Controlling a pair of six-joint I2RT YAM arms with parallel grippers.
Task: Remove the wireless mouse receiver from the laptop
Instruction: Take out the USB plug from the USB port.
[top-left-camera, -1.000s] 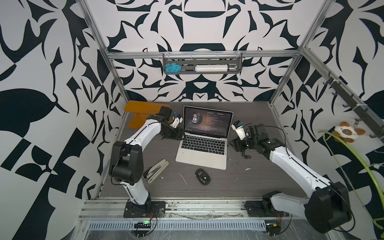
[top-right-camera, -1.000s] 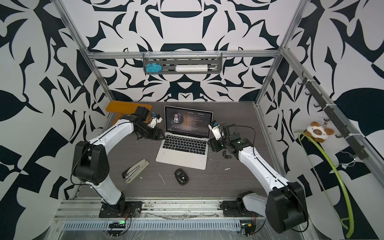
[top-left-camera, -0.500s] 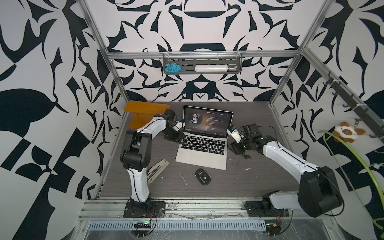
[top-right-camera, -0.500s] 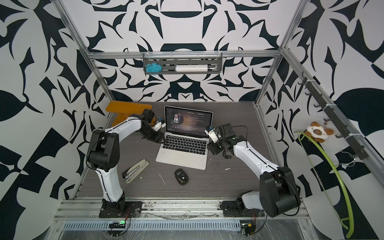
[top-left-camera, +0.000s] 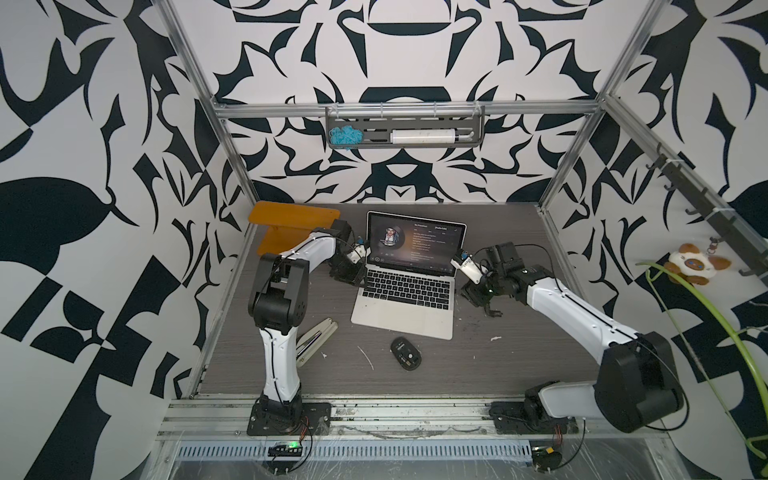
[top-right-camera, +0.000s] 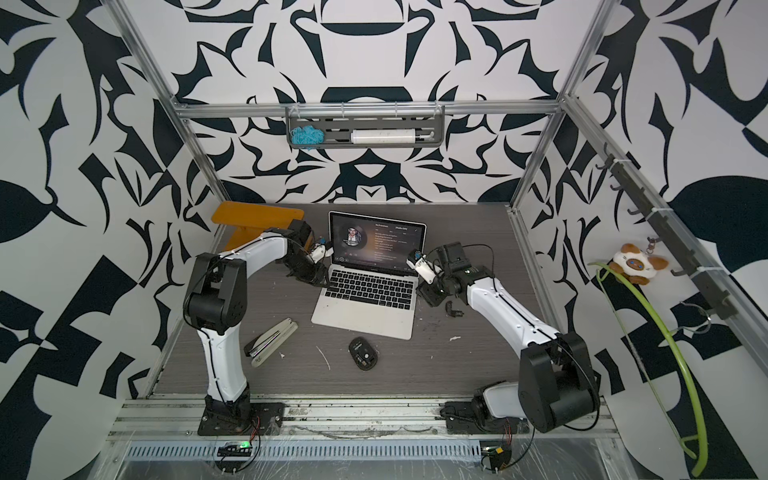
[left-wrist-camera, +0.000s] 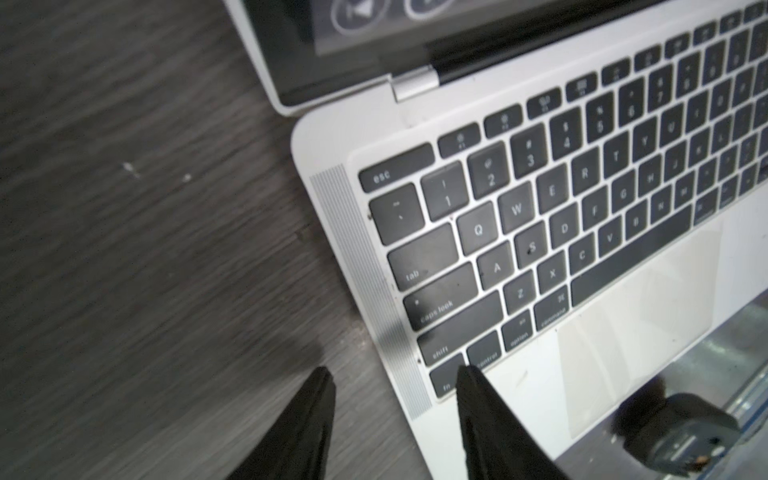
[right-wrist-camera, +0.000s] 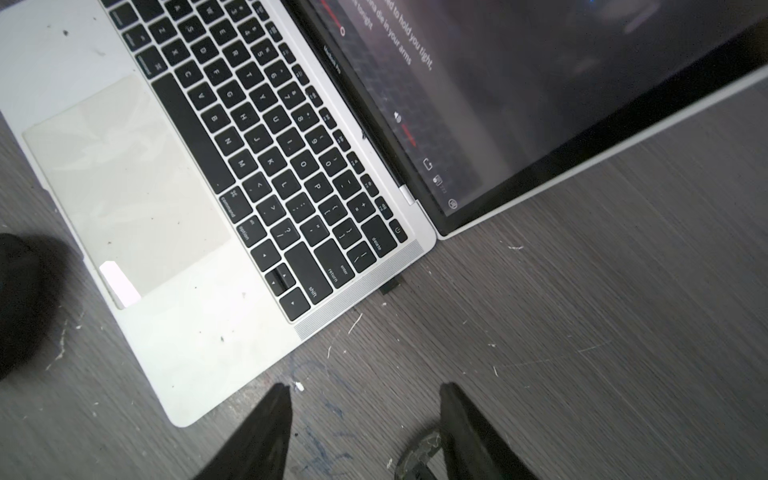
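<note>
The silver laptop (top-left-camera: 405, 299) stands open in the middle of the table in both top views, its screen lit. The wireless mouse receiver (right-wrist-camera: 390, 286) is a tiny black stub sticking out of the laptop's right edge, near the hinge corner. My right gripper (right-wrist-camera: 365, 388) is open over the bare table beside that edge, a short way from the receiver, with nothing between its fingers. In a top view it (top-left-camera: 473, 291) hovers at the laptop's right side. My left gripper (left-wrist-camera: 392, 374) is open astride the laptop's left edge, one finger over the table and one over the keys.
A black mouse (top-left-camera: 406, 353) lies in front of the laptop. A small dark hook-shaped piece (top-left-camera: 491, 309) lies on the table by my right gripper. A stapler-like tool (top-left-camera: 316, 336) lies front left, and an orange board (top-left-camera: 291, 226) stands at the back left.
My left arm has folded its elbow upward and brought its gripper onto the laptop's left edge, jaws narrower. My right gripper has lowered beside the laptop's right side.
</note>
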